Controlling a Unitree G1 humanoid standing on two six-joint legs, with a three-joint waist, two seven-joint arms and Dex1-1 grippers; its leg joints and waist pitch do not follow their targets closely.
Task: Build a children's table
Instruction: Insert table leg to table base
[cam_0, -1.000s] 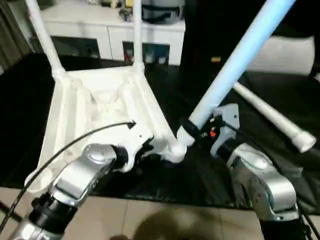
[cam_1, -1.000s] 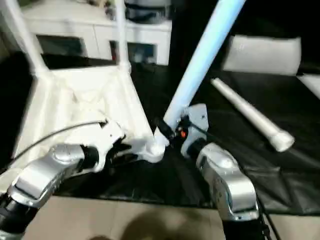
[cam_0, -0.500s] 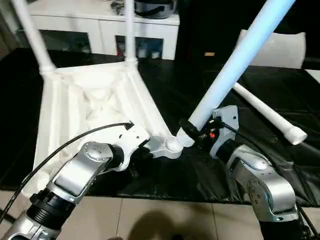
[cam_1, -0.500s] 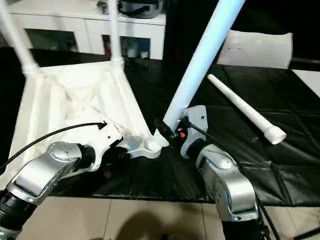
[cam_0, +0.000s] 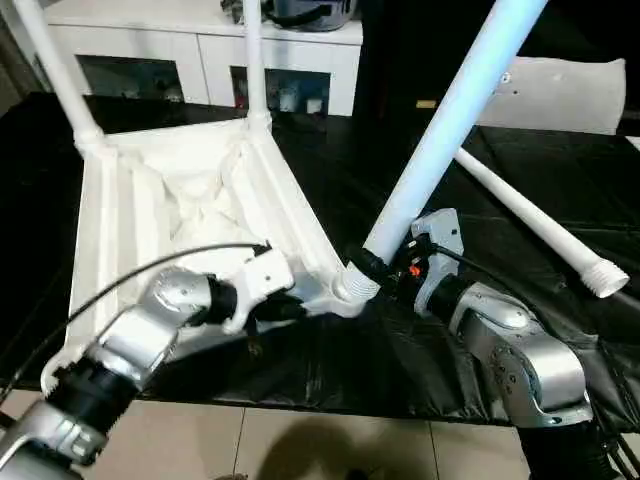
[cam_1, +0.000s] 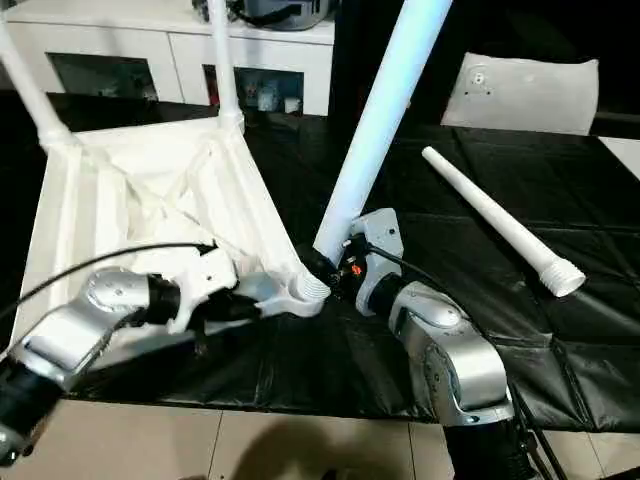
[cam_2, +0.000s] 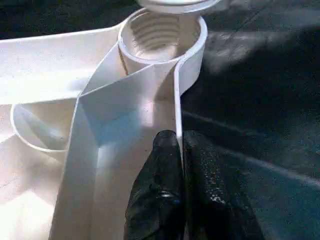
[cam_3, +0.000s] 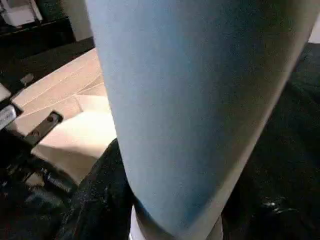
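**Seating the third leg in the near corner socket**

The tabletop (cam_0: 190, 200) lay upside down on the black mat (cam_1: 560, 330), two legs already standing in its far corners and a spare leg (cam_1: 495, 220) lying to the right. The left gripper (cam_2: 182, 165) was pinched shut on the rim wall beside the near-right socket (cam_2: 160, 35), steadying it. The right gripper (cam_0: 385, 275) clasped the third leg (cam_0: 450, 110) close to its threaded end, which touched the socket mouth while the tube leaned to the far right. To do this well, the leg probably needed righting until square with the socket before turning, or the threads might cross; the left grip should resist the twist.
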